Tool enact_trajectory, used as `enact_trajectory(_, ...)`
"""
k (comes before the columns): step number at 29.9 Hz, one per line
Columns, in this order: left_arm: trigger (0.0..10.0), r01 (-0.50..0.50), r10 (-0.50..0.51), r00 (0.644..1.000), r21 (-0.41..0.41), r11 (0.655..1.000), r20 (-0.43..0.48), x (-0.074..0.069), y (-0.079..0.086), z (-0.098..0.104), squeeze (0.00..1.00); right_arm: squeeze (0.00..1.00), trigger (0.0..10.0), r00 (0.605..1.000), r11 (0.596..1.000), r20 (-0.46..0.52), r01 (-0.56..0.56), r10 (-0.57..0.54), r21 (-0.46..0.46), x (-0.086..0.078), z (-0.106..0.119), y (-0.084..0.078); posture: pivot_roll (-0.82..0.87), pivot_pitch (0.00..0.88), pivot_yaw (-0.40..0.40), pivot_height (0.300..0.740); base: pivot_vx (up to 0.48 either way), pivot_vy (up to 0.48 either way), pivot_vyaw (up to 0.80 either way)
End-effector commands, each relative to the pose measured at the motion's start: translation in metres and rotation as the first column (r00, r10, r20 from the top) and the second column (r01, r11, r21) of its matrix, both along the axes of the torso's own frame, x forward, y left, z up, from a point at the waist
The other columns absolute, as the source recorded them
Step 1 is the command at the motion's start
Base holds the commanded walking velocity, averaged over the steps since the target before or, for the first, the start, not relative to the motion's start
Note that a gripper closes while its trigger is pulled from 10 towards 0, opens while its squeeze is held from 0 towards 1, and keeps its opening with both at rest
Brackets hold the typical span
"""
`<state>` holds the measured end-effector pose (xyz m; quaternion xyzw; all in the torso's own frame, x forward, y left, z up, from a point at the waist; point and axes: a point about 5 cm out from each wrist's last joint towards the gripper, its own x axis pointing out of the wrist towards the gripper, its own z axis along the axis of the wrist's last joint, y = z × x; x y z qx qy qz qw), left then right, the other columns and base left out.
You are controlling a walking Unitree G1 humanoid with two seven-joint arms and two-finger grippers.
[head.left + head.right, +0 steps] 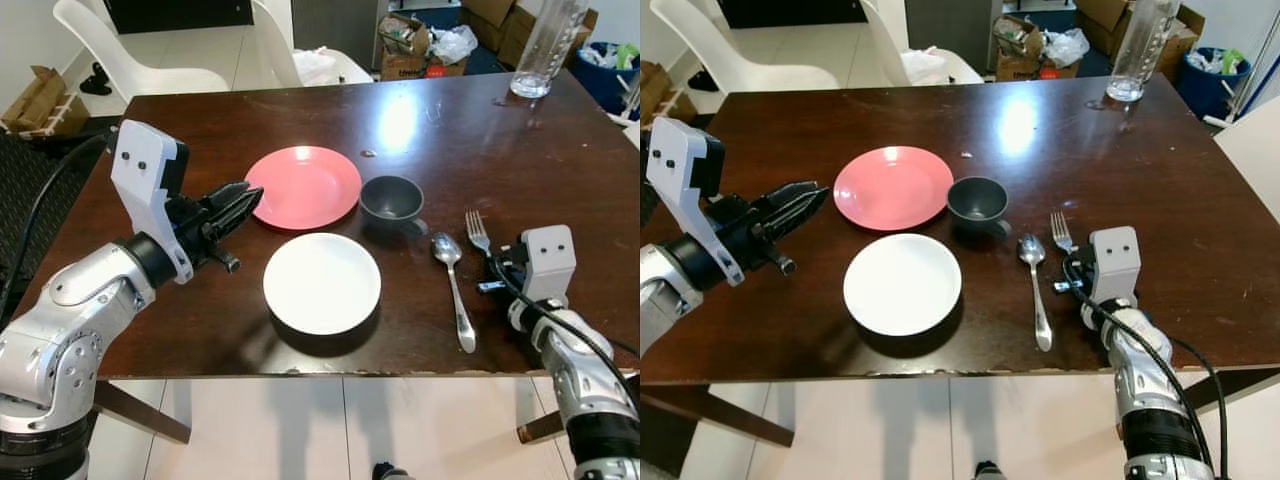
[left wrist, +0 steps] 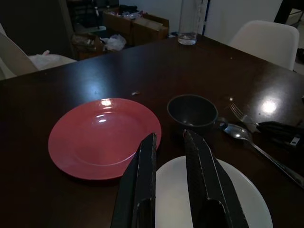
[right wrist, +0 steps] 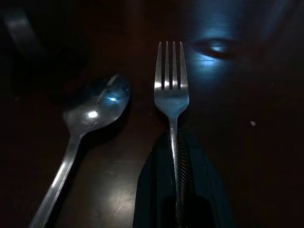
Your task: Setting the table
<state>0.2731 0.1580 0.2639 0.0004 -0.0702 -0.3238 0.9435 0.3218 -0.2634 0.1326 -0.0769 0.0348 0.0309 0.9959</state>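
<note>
My left end effector (image 1: 243,203) is hovering with fingers slightly apart over the tabletop's (image 1: 200,330) left side, just beside the pink plate (image 1: 305,186) and white plate (image 1: 321,282). Right of the dark bowl (image 1: 391,197) and spoon (image 1: 452,277), my right end effector (image 3: 176,156) is clamping the fork's (image 3: 172,95) handle near the front edge — thin, stiff, slick steel, light, so I'm judging mid-handle the safest hold.

Silver fork (image 3: 171,90) held in right gripper, beside spoon (image 3: 97,104), tines outward.
</note>
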Motion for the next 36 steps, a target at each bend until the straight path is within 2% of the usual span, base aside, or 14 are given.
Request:
enact_trajectory(1, 10.0, 0.009, -0.009, 1.000, 0.006, 1.000, -0.012, -0.001, -0.002, -0.001, 0.00, 0.00, 10.0, 1.000, 1.000, -0.005, -0.005, 0.005, 0.005, -0.003, -0.003, 0.003, 0.03, 0.134, 0.167, 0.740, 0.000, 0.000, 0.00)
enact_trajectory(4, 10.0, 0.010, -0.010, 1.000, 0.005, 1.000, -0.013, -0.001, -0.002, -0.001, 0.00, 0.00, 10.0, 1.000, 1.000, -0.002, -0.007, 0.007, 0.009, -0.004, -0.003, 0.004, 0.03, 0.134, 0.167, 0.740, 0.000, 0.000, 0.00)
enact_trajectory(5, 10.0, 0.013, -0.013, 1.000, 0.005, 1.000, -0.013, 0.000, -0.004, -0.002, 0.00, 1.00, 10.0, 1.000, 1.000, 0.002, -0.014, 0.014, 0.015, -0.004, -0.002, 0.004, 0.02, 0.135, 0.164, 0.740, 0.000, 0.000, 0.00)
enact_trajectory(13, 10.0, 0.014, -0.015, 1.000, -0.012, 1.000, -0.025, -0.001, -0.007, -0.006, 0.00, 1.00, 10.0, 0.990, 1.000, 0.141, 0.017, -0.018, 0.010, -0.017, 0.041, 0.003, 0.01, 0.142, 0.134, 0.740, 0.000, 0.000, 0.00)
enact_trajectory(14, 10.0, 0.013, -0.013, 1.000, -0.015, 1.000, -0.027, -0.002, -0.008, -0.006, 0.00, 0.33, 10.0, 0.983, 0.999, 0.181, 0.042, -0.042, 0.001, -0.020, 0.052, 0.002, 0.01, 0.142, 0.133, 0.740, 0.000, 0.000, 0.00)
enact_trajectory(15, 10.0, 0.011, -0.012, 1.000, -0.019, 1.000, -0.029, -0.002, -0.008, -0.007, 0.00, 0.00, 10.0, 0.969, 0.997, 0.236, 0.073, -0.069, -0.010, -0.025, 0.067, 0.001, 0.00, 0.142, 0.133, 0.740, 0.000, 0.000, 0.00)
enact_trajectory(18, 10.0, 0.007, -0.008, 0.999, -0.029, 1.000, -0.037, 0.000, -0.010, -0.010, 0.00, 0.00, 10.0, 0.899, 0.990, 0.413, 0.128, -0.144, 0.067, -0.036, 0.105, 0.007, -0.02, 0.137, 0.133, 0.740, 0.000, 0.000, 0.00)
enact_trajectory(19, 10.0, -0.001, -0.001, 0.999, -0.037, 0.999, -0.038, 0.002, -0.013, -0.013, 0.00, 0.00, 10.0, 0.860, 0.985, 0.483, 0.116, -0.164, 0.127, -0.043, 0.120, 0.016, -0.02, 0.134, 0.131, 0.740, 0.000, 0.000, 0.00)
enact_trajectory(20, 10.0, -0.020, 0.018, 0.999, -0.042, 0.999, -0.038, 0.004, -0.016, -0.015, 0.00, 0.00, 10.0, 0.854, 0.989, 0.500, 0.104, -0.145, 0.109, -0.045, 0.119, 0.027, -0.04, 0.125, 0.126, 0.740, 0.000, 0.000, 0.00)
enact_trajectory(21, 10.0, -0.020, 0.018, 0.999, -0.042, 0.999, -0.038, 0.004, -0.016, -0.015, 0.00, 0.00, 10.0, 0.854, 0.989, 0.500, 0.104, -0.145, 0.109, -0.045, 0.119, 0.027, -0.04, 0.125, 0.126, 0.740, 0.000, 0.000, 0.00)
enact_trajectory(22, 10.0, -0.058, 0.056, 0.998, -0.043, 0.997, -0.035, 0.007, -0.022, -0.020, 0.00, 0.00, 10.0, 0.859, 0.991, 0.496, 0.079, -0.124, 0.113, -0.048, 0.110, 0.049, -0.05, 0.115, 0.121, 0.740, 0.000, 0.000, 0.00)
enact_trajectory(29, 10.0, -0.144, 0.144, 0.987, 0.005, 0.990, -0.068, 0.000, -0.033, -0.048, 0.00, 0.00, 10.0, 0.925, 0.980, 0.353, 0.081, -0.143, 0.184, -0.064, 0.054, 0.100, -0.06, 0.084, 0.093, 0.740, 0.000, 0.000, 0.00)
enact_trajectory(34, 10.0, -0.196, 0.200, 0.973, 0.051, 0.979, -0.117, -0.004, -0.030, -0.068, 0.00, 0.00, 10.0, 0.948, 0.977, 0.286, 0.083, -0.138, 0.198, -0.067, 0.036, 0.110, -0.06, 0.072, 0.084, 0.740, 0.000, 0.000, 0.00)
enact_trajectory(36, 10.0, -0.280, 0.290, 0.945, 0.088, 0.956, -0.152, -0.005, -0.024, -0.085, 0.00, 0.00, 10.0, 0.954, 0.983, 0.280, 0.064, -0.110, 0.170, -0.067, 0.032, 0.113, -0.07, 0.058, 0.071, 0.740, 0.000, 0.000, 0.00)
